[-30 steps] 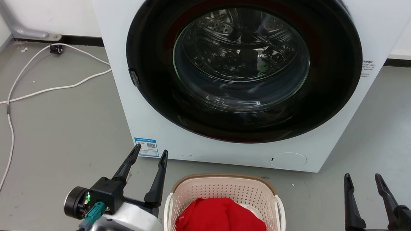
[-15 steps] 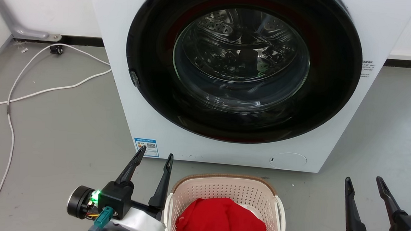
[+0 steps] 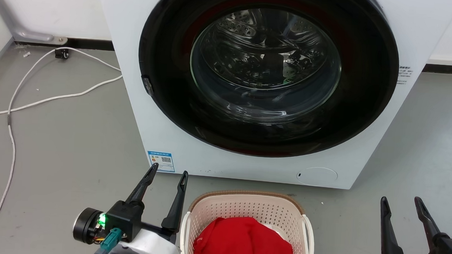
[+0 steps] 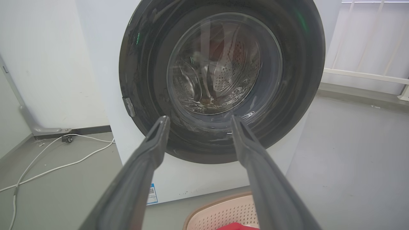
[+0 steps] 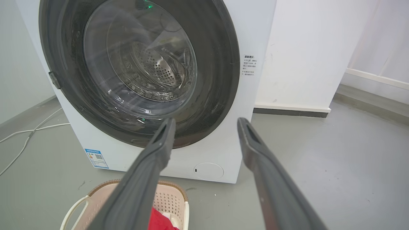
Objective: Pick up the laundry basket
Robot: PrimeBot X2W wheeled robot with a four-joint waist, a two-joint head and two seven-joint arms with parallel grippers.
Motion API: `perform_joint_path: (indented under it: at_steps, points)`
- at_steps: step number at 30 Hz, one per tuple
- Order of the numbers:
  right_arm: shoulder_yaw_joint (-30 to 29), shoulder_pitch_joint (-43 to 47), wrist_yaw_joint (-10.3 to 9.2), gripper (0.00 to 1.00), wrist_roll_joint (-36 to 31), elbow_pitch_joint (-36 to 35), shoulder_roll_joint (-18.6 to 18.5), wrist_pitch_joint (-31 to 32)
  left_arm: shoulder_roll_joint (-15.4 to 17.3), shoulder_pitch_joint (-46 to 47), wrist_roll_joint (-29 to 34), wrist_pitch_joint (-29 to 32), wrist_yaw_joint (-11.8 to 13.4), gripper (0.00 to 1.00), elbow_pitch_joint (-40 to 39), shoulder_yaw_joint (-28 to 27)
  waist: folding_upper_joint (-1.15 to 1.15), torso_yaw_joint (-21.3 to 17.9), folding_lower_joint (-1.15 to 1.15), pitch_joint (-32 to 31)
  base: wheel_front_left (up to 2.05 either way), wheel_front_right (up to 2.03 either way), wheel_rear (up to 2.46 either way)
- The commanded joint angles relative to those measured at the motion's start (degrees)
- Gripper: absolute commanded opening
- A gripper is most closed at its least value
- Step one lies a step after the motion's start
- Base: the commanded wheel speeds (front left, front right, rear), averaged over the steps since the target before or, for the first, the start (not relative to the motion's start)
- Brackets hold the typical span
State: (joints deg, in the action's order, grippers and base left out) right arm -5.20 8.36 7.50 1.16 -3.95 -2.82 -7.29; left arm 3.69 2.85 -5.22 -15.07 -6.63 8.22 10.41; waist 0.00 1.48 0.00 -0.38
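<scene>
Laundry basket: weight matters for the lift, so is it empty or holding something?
Holding something: red fabric lies heaped inside the laundry basket.

You have a white washing machine on grey floor straight ahead of the left gripper and right gripper, white wall with dark skirting behind it, and a white cable trailing left of the left gripper.

A laundry corner: front-loading washing machine on grey floor.
</scene>
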Motion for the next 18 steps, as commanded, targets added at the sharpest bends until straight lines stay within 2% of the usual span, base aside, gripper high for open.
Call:
perform_joint_path:
  at_steps: [1,12,18]
  points:
    - [-0.11,-0.35,-0.02,1.00,0.29,0.14,-0.11,-0.30,-0.06,0.08,0.18,-0.15,-0.23,1.00,0.03,-0.18,0.00,0.02,0.00,0.01,0.00,0.00,0.00]
    - [-0.76,-1.28,-0.02,1.00,0.73,1.57,-0.11,-0.77,-0.28,0.10,0.31,-0.15,-0.09,1.00,0.27,-1.09,0.00,0.07,0.00,0.77,0.00,0.00,0.00]
    - [-0.95,-4.47,-0.02,1.00,1.34,3.85,-0.10,-0.67,-0.36,3.18,0.02,-0.14,0.18,1.00,2.56,-2.34,0.00,-0.28,0.00,6.08,0.00,0.00,0.00]
